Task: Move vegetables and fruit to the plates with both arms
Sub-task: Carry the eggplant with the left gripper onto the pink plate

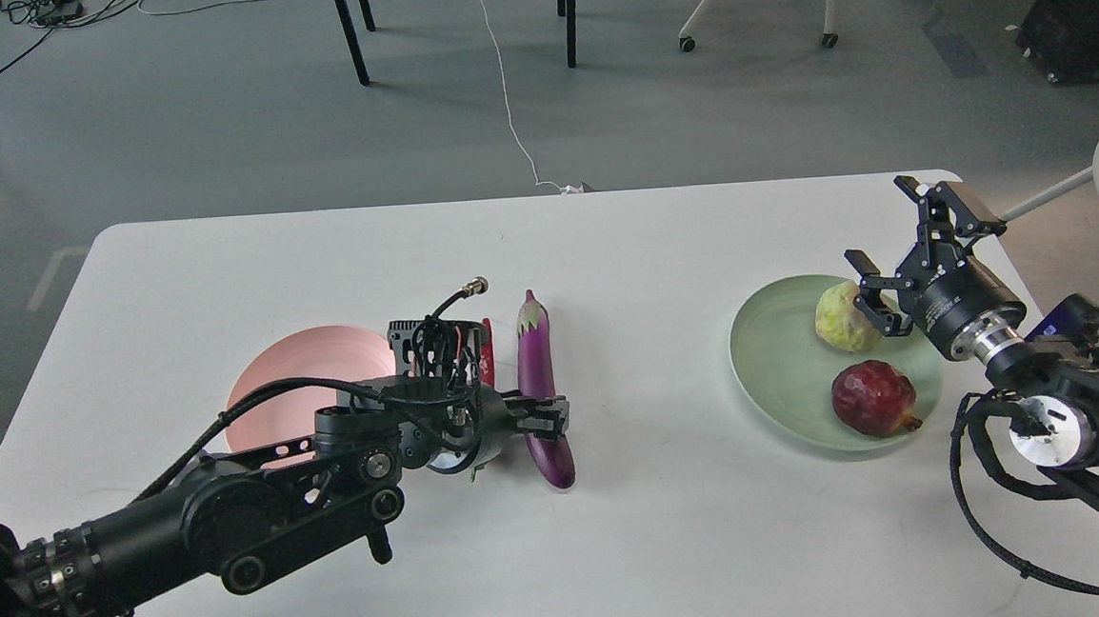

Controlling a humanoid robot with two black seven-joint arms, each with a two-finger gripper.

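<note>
Right side of the frame first: the green plate (774, 352) already carries both fruits, the pale yellow-green one (841, 319) toward its upper edge and the dark red pomegranate-like one (873, 397) lower down, so the fruit half of the job looks finished. The right gripper (890, 254) hangs just over the top right of that plate with its fingers spread wide and nothing between them, one finger close beside the yellow-green fruit. Now to the centre, where the work is happening: the eggplant (536, 367) lies lengthwise on the white tabletop (678, 530), cap pointing up the frame, and the left gripper (545, 417) has its fingers at the lower part of it; they seem to straddle the eggplant, but whether they are clamped tight or only around it I cannot tell from this angle. The red chili (487, 355) peeks out just left of the eggplant, mostly hidden behind the left arm's wrist and cables. The pink plate (286, 372), left of centre, shows nothing on the part that is visible, the arm covering its lower right. My read: roughly halfway, fruit plated, both vegetables still to go to the pink plate
</note>
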